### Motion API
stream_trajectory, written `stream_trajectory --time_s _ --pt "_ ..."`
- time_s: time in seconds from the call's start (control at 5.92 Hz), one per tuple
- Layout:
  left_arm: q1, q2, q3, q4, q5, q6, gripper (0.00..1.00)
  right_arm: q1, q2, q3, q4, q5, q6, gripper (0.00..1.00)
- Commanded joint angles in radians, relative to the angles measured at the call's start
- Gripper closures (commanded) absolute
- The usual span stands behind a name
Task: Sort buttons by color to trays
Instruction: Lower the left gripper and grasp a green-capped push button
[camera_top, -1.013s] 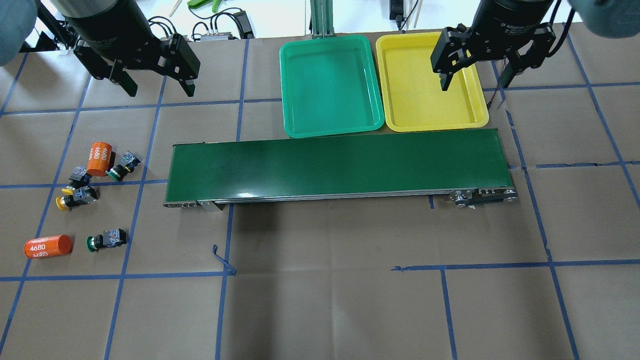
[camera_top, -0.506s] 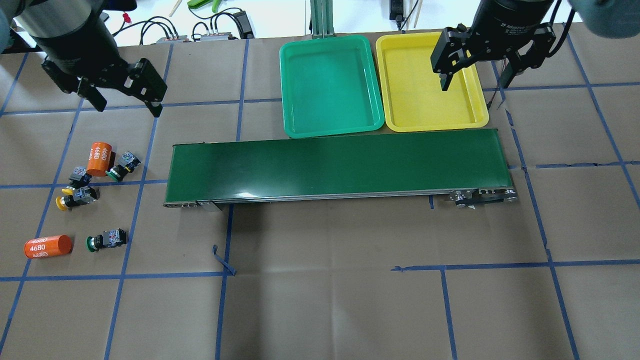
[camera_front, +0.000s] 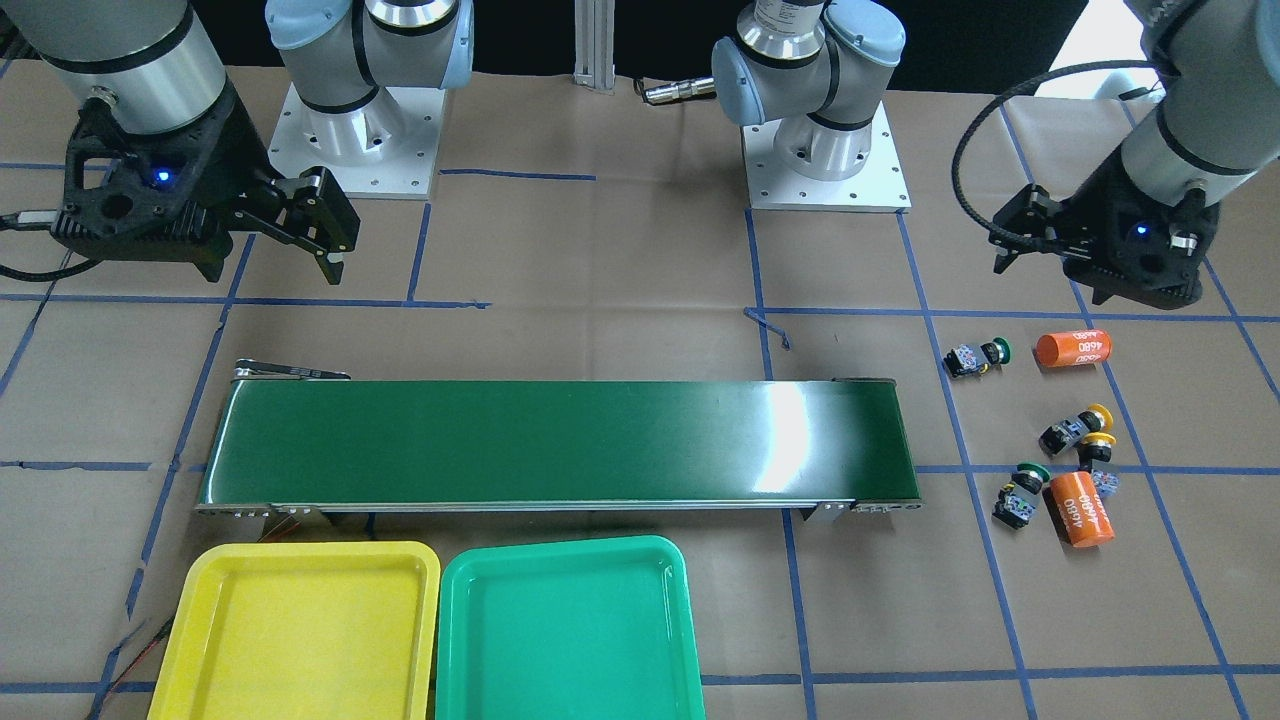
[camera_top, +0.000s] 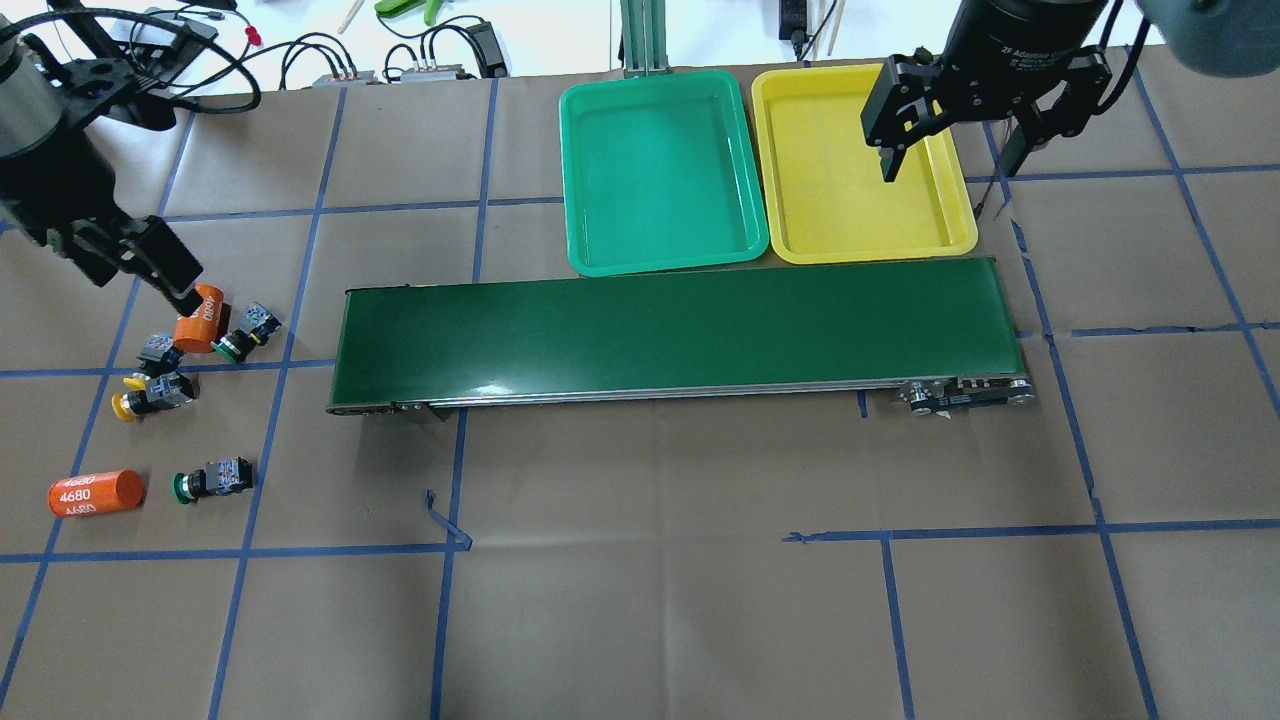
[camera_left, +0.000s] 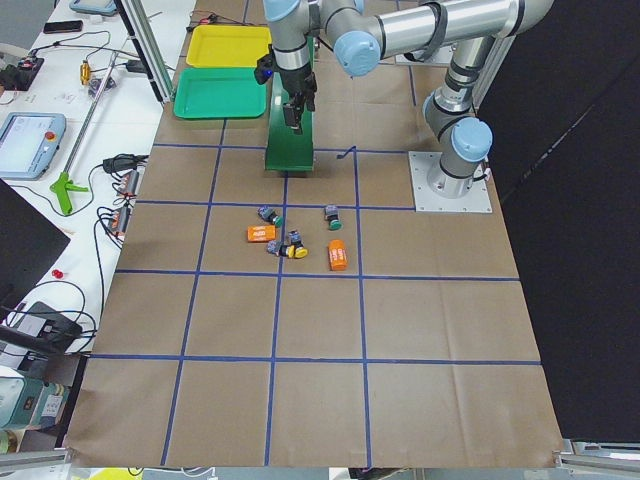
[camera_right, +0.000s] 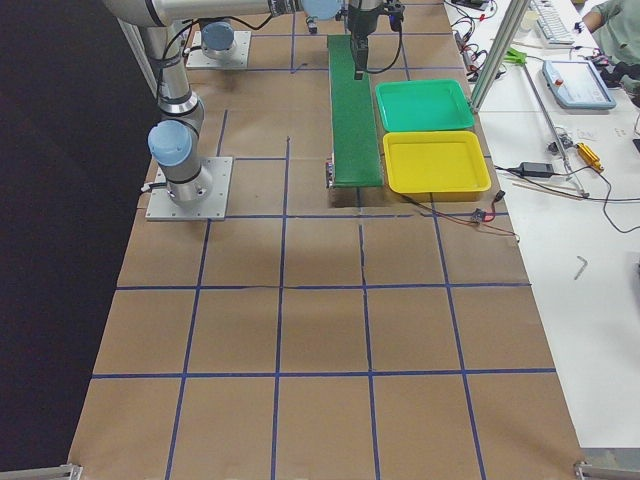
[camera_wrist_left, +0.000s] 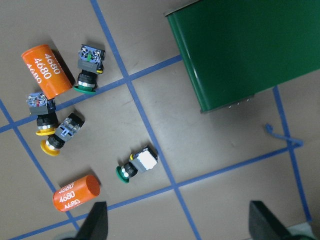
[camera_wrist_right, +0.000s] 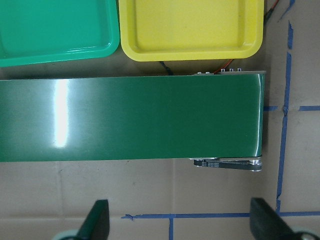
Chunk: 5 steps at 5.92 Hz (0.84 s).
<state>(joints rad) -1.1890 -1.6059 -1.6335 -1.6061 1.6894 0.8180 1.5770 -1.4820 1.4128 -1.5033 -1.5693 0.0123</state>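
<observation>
This is looking like a robotics lab: two arms (camera_front: 810, 50) are standing bolted to metal plates (camera_front: 885, 190) on a table wearing brown paper (camera_right: 320, 330) gridded with blue tape (camera_right: 400, 288). A white bench (camera_left: 85, 240) alongside is carrying loose cables (camera_left: 118, 190) and a teach pendant (camera_left: 30, 140).

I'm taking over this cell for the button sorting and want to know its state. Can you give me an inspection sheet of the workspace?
Surface: table under brown paper with a blue tape grid; one tape end curled up.
Job's things: two green-capped buttons and two yellow-capped buttons lie off the conveyor at its left end; green tray and yellow tray both empty.
Clutter: two orange cylinders among the buttons.
Grippers: left gripper open, above the buttons; right gripper open, empty.
Cables: loose wires beside the yellow tray.
Surroundings: bench with cables and a pendant.
</observation>
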Motion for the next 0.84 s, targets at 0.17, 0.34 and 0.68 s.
stream_trajectory --time_s 0.17,0.34,0.68 --pt "0.155 -0.026 -0.202 0.258 -0.051 0.517 0.03 0.000 0.002 -0.002 0.000 0.000 0.000 0.00" --pt "0.161 -0.032 -0.314 0.458 -0.089 0.659 0.02 0.000 0.000 0.000 0.000 0.000 0.000 0.00" --pt "0.167 -0.084 -0.397 0.532 -0.094 0.863 0.03 0.000 0.000 0.000 0.000 0.000 0.000 0.00"
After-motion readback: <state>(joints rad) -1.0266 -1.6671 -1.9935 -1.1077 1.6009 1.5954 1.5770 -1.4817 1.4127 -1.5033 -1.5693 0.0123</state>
